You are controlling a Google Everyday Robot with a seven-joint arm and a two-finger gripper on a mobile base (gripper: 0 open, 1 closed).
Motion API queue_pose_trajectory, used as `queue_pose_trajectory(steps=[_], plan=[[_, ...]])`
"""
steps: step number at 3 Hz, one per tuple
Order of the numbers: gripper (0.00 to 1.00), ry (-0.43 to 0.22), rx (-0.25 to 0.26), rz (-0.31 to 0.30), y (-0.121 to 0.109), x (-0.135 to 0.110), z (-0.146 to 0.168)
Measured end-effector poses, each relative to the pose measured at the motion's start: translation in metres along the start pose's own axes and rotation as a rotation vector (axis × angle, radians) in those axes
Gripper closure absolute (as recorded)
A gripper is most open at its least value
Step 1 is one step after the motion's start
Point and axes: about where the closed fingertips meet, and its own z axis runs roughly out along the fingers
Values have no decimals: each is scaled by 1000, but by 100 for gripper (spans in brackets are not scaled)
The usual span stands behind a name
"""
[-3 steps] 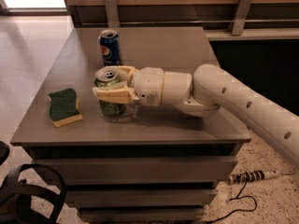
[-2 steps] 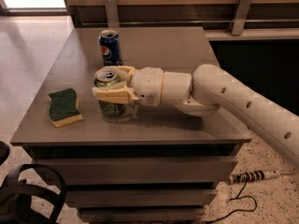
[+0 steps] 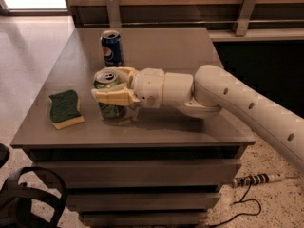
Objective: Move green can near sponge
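Observation:
The green can (image 3: 111, 110) stands upright on the grey table (image 3: 166, 46), left of the middle near the front. My gripper (image 3: 105, 83) reaches in from the right, with one cream finger (image 3: 113, 97) across the can's near side and the other behind it, opening around the can. The sponge (image 3: 64, 108), dark green on top over a yellow base, lies flat to the left of the can, about a can's width away, near the table's front left corner.
A blue Pepsi can (image 3: 111, 48) stands upright behind the green can, toward the back of the table. My white arm (image 3: 247, 103) crosses the table's right side. A wooden wall with metal brackets runs behind. A cable (image 3: 256, 179) lies on the floor at the right.

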Motion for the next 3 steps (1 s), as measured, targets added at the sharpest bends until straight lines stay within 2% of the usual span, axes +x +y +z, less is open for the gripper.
queue_pose_trajectory(steps=[1, 2, 3], plan=[[13, 0, -4, -1, 1, -1, 2], [0, -1, -8, -2, 3, -1, 4], [0, -1, -8, -2, 3, -1, 4]])
